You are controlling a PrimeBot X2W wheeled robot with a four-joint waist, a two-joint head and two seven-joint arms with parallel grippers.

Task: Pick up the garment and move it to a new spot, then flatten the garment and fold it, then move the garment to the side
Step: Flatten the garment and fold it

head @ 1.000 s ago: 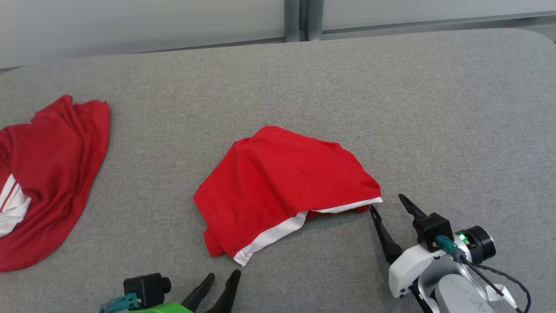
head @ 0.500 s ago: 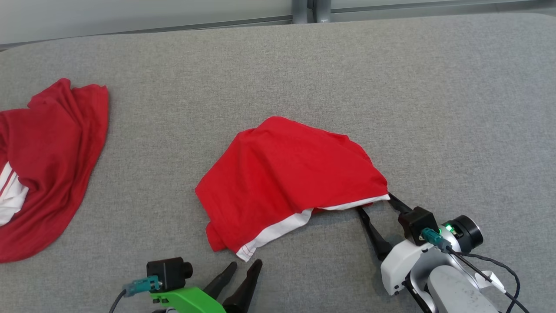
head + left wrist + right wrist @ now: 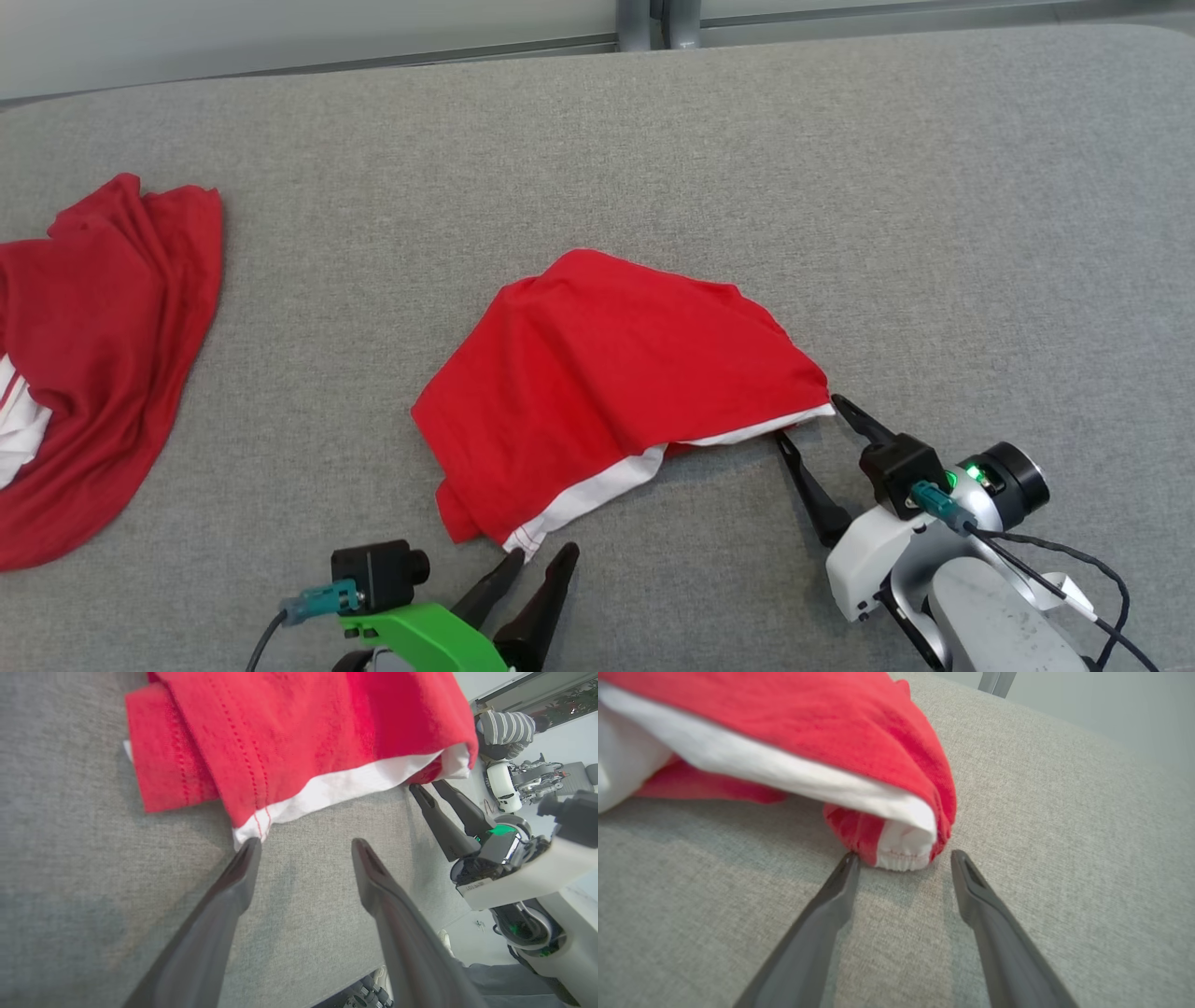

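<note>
A folded red garment [image 3: 607, 383] with a white band along its near edge lies in the middle of the grey table [image 3: 840, 187]. My left gripper [image 3: 541, 557] stands open at the garment's near-left white corner [image 3: 250, 830], one fingertip touching that hem in the left wrist view. My right gripper [image 3: 808, 418] is open at the garment's right corner [image 3: 906, 851], its two fingertips either side of the white hem, nothing clamped between them. The right gripper [image 3: 432, 788] also appears in the left wrist view.
A second red garment with white stripes [image 3: 93, 355] lies crumpled at the table's left edge. The table's far edge meets a pale wall with a grey post [image 3: 653, 23]. A person in a striped top [image 3: 507, 725] is far off in the left wrist view.
My left gripper has advanced to the garment's near-left corner; the right has barely moved at its right corner. The head camera has tilted a little, shifting the whole picture.
</note>
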